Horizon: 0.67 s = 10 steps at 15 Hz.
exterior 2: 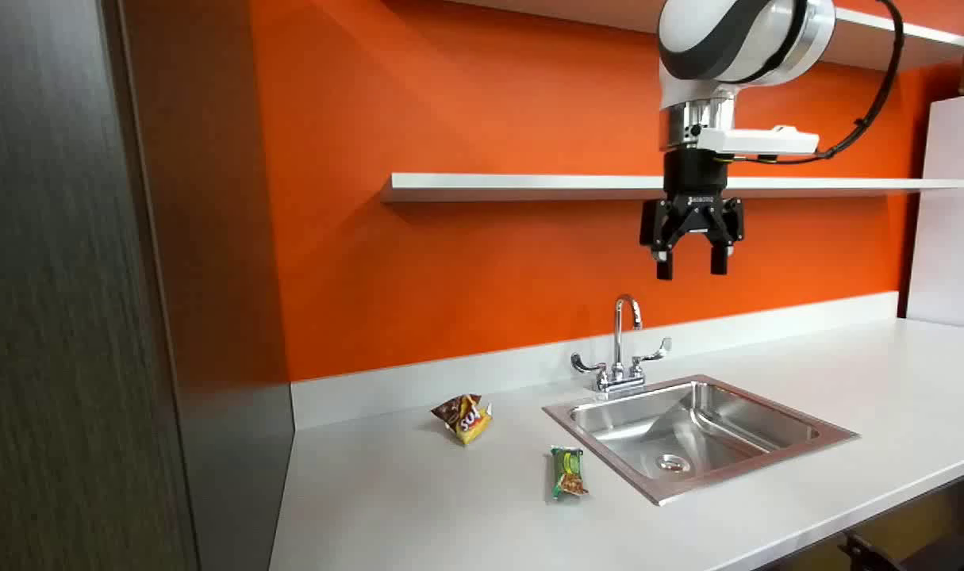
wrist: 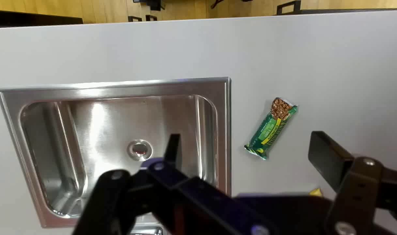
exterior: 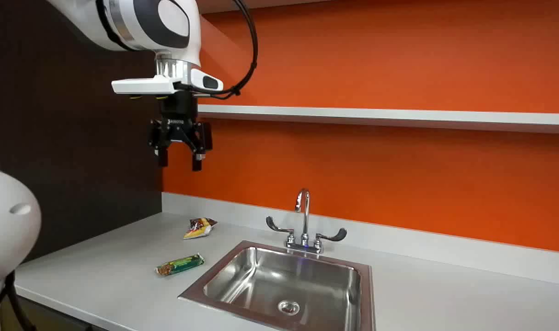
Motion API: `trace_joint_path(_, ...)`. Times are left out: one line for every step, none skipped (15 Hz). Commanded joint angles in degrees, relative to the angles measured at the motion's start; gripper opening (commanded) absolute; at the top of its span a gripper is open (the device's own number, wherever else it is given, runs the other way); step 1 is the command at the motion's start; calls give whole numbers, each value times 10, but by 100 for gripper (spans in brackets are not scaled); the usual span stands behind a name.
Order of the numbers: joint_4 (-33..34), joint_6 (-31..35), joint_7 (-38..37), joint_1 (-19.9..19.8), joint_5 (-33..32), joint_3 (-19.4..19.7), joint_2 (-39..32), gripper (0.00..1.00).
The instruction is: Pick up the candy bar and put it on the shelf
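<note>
One Nature Valley granola bar (wrist: 271,130) lay right of centre in the wrist view; an exterior view held one snack bag (exterior 2: 466,420) below centre, one sink (exterior 2: 837,435), one faucet (exterior 2: 617,371), two shelves (exterior 2: 521,182), one gripper (exterior 2: 692,270).

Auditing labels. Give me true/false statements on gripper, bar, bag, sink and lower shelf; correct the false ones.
1. The gripper is open. True.
2. The bar and bag both lie on the counter. True.
3. The bag touches the bar. False: they lie apart.
4. The lower shelf is higher than the sink. True.
5. The bar is in the sink. False: it lies on the counter.
6. The gripper holds the bar. False: it holds nothing.
</note>
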<state>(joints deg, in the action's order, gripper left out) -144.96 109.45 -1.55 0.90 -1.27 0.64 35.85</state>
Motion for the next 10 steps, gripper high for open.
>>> trace_joint_path(1,-1,2,-4,2,-4,0,100)
trace_joint_path(1,-1,2,-4,2,-4,0,100)
trace_joint_path(1,-1,2,-4,2,-4,0,100)
trace_joint_path(1,-1,2,-4,2,-4,0,100)
trace_joint_path(1,-1,2,-4,2,-4,0,100)
trace_joint_path(1,-1,2,-4,2,-4,0,100)
trace_joint_path(1,-1,2,-4,2,-4,0,100)
trace_joint_path(1,-1,2,-4,2,-4,0,100)
trace_joint_path(1,-1,2,-4,2,-4,0,100)
trace_joint_path(5,0,-7,-6,0,-9,-9,100)
